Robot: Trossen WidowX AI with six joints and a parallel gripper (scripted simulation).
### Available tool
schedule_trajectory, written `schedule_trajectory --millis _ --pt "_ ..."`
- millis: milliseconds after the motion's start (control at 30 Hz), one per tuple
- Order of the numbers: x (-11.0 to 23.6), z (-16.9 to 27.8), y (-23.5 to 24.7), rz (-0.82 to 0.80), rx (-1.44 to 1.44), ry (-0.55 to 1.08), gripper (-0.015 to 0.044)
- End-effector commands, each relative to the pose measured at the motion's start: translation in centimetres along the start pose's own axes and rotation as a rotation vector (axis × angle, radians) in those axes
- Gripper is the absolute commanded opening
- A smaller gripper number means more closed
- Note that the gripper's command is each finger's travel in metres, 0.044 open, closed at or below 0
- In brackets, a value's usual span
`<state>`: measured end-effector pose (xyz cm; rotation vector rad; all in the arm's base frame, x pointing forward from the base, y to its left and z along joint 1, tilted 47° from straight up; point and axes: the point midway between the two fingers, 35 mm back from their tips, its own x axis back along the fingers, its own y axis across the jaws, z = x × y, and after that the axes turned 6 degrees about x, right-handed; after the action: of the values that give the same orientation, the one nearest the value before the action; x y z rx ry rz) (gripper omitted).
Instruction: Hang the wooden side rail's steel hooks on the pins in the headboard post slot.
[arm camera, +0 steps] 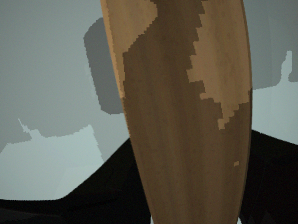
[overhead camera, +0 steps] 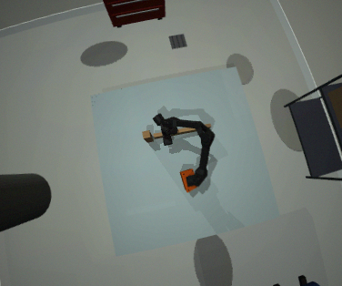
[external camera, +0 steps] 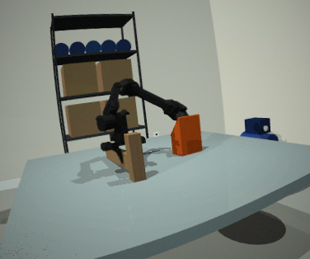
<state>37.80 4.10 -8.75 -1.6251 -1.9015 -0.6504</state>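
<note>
Hand (overhead camera: 166,137) (external camera: 120,156) above pale blue tabletop (overhead camera: 140,200) (external camera: 106,214).

The hooks, pins and slot can't be made out — post (overhead camera: 147,136) (external camera: 135,157) and arm (overhead camera: 206,148) (external camera: 153,98) cover that side in the exterior view. The arm also hides part of the rail (overhead camera: 186,130) (external camera: 115,158) (arm camera: 187,125) from above. In the wrist view, both rail ends lie out of sight — the jaws' tips too.
</note>
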Motion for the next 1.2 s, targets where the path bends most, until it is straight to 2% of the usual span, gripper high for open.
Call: schedule_trajectory --millis 0,1167 --pt "0.57 0.4 0.22 -0.013 0.002 0.004 0.0" --pt "0.44 0.76 0.11 -0.013 0.002 0.005 0.0"
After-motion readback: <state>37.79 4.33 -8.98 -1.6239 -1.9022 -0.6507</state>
